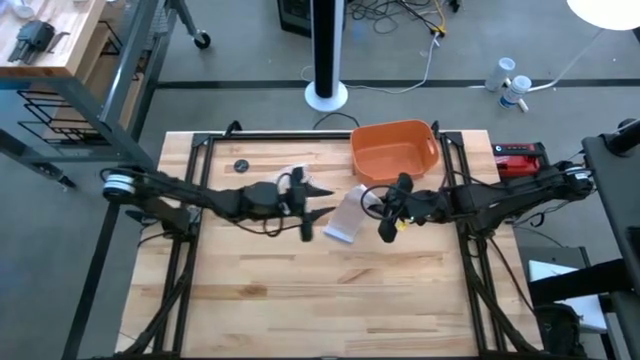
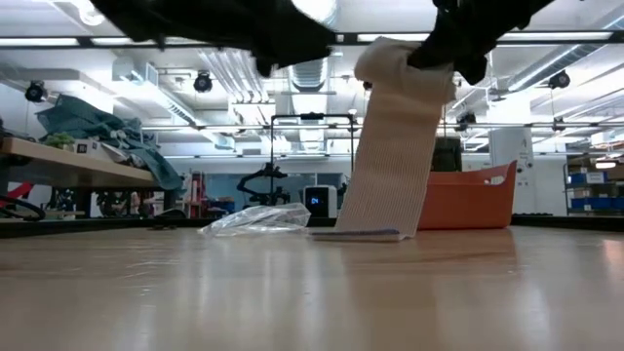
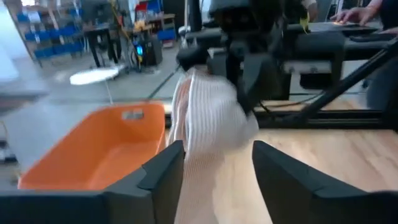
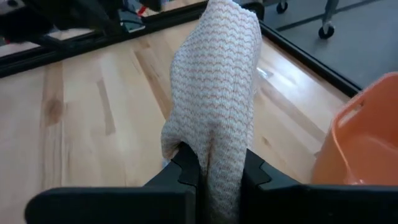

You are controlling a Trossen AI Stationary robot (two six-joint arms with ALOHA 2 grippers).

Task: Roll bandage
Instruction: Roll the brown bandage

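Bandage (image 2: 388, 146) is hanging as a long ribbed strip in front of the orange tub (image 1: 394, 148), its top end lifted off the table (image 1: 320, 290) and its bottom end lying flat on the wood on the side away from the tub. The right gripper (image 4: 214, 165) is pinching that raised end: its fingers are sitting narrow with the gauze bunched between them, just beside the tub's near wall. The left gripper (image 3: 214, 171) is hovering on the far side of the strip from the tub, fingers standing apart with the cloth showing between them but not visibly squeezed by either one; whether they are brushing it is hard to tell. A crumpled clear wrapper (image 2: 255, 219) is lying on the table near the strip's lower end, and a small dark disc (image 1: 241, 165) is resting well apart from the tub, toward the left arm.

By the look of it the rolling is only being set up, since most of the strip is hanging unrolled. The next move is probably calling for the left gripper to take hold of the cloth close to the right gripper's pinch, so the end can be turned over on itself without the soft gauze slipping or twisting.
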